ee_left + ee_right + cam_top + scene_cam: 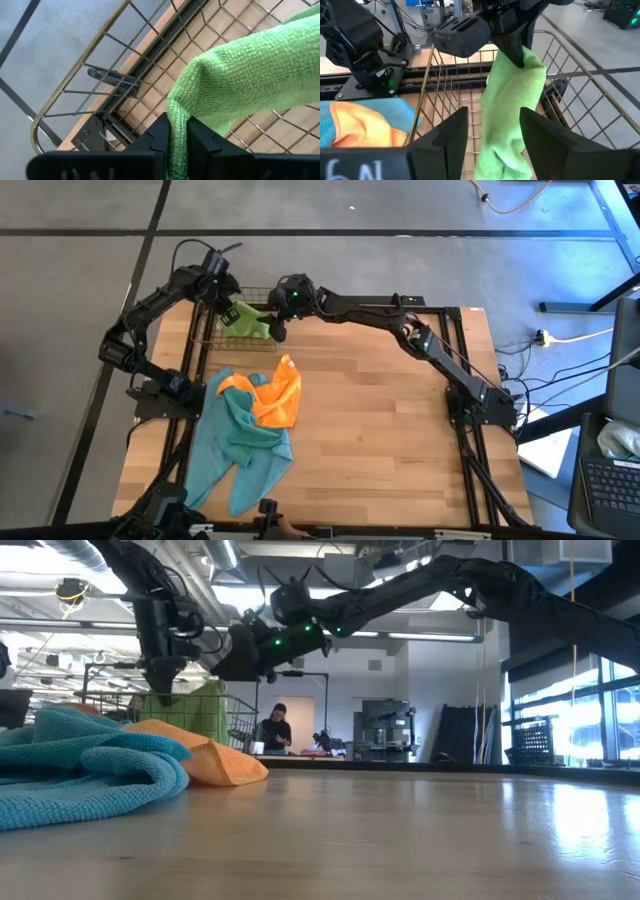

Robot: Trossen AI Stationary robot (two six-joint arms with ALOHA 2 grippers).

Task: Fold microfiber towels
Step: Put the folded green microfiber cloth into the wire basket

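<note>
The lime green towel (244, 319) hangs loose and bunched over the wire basket (215, 338) at about eleven o'clock on the table (380, 430). The left gripper (176, 134) pinches a top fold of it between narrow fingers, the cloth squeezed in the slot between them. The right gripper (492, 132) stands beside it with its fingers spread wide on either side of the hanging cloth, not visibly clamping it; in the right wrist view the towel drops between the two dark fingers with a gap on each side. I judge this towel to be at the start of its turn: not yet folded and held up over the basket, with one gripper about to take hold.

What remains looks like most of the work. An orange towel (277, 393) lies crumpled near the table's middle, toward nine o'clock, resting on a rumpled teal towel (240, 442) that sprawls down toward seven o'clock. Neither shows any crease of a fold. Whether the teal heap is one cloth or several I cannot tell. No finished towel shows in the basket.
</note>
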